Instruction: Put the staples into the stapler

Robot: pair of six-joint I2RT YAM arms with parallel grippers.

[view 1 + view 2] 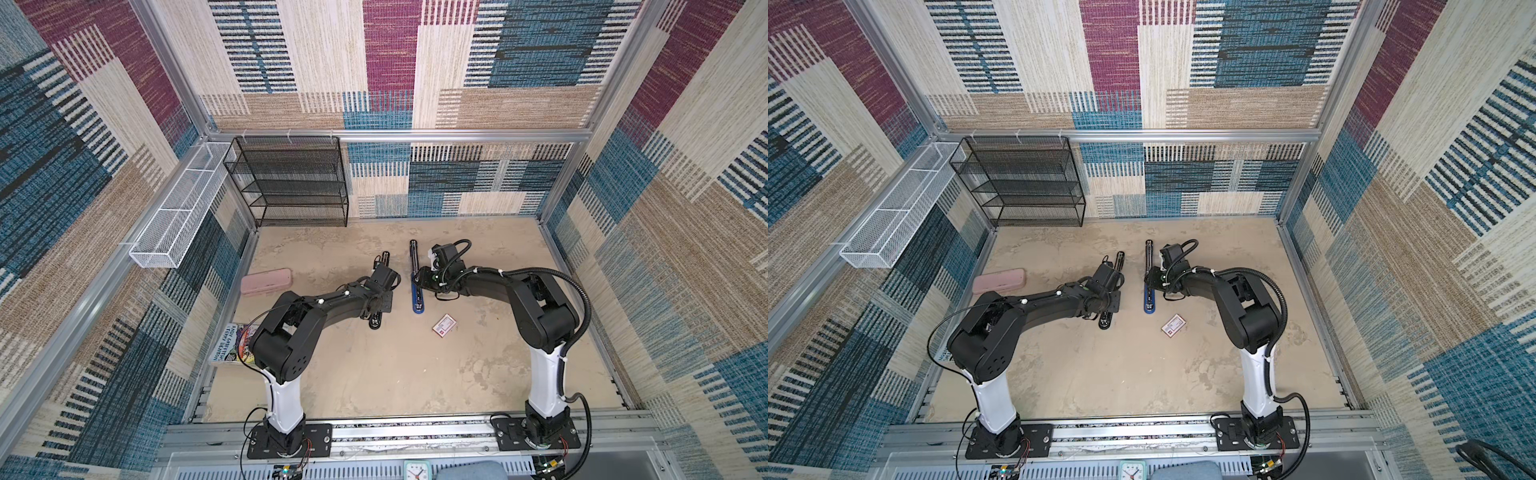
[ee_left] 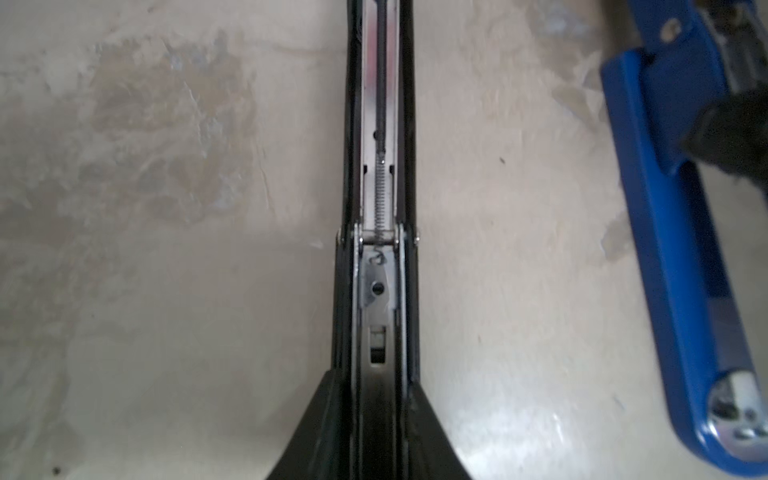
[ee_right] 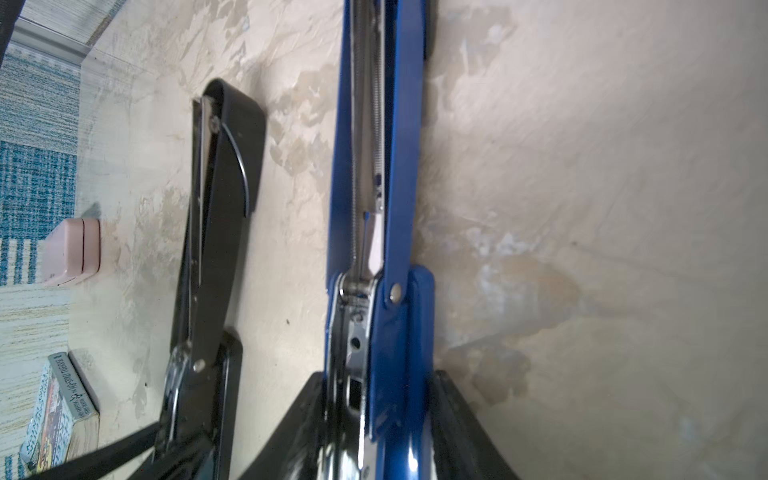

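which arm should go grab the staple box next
Right, likely. The staple box lies near the blue stapler that the right gripper grips. The left gripper grips the black stapler, with the blue one between it and the box.

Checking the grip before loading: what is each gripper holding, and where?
Left gripper: black stapler, near its hinge. Right gripper: blue stapler, likewise.

The book, lying on the counter beside the pink case, carries "ANDY GRIFFITHS" and "TERRY DENTON" along its cover edge. The red label on the staples box is too small to read.
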